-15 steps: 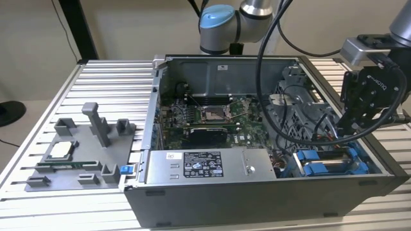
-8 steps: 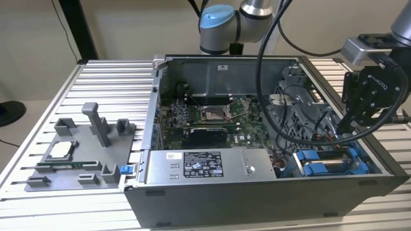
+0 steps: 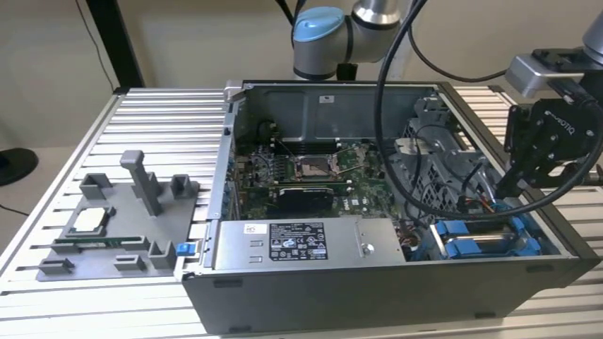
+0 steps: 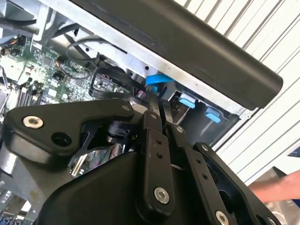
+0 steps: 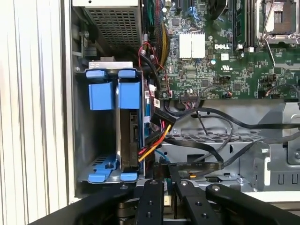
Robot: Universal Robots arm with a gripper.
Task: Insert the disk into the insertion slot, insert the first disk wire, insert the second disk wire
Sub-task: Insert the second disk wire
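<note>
Robotics lab or test bench indicated: opened computer case (image 3: 377, 212) laid on ribbed aluminium-profile desk (image 3: 160, 113), grey fixture tray (image 3: 118, 226) placed near desk's left edge, industrial arm (image 3: 349, 28) mounted behind.

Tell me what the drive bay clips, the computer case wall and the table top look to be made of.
The drive bay clips: likely moulded plastic, bright uniform blue, matte. The computer case wall: apparently sheet metal, plain grey, thin with folded edges. The table top: probably aluminium, silvery with parallel ribbed slats and a soft sheen.
</note>
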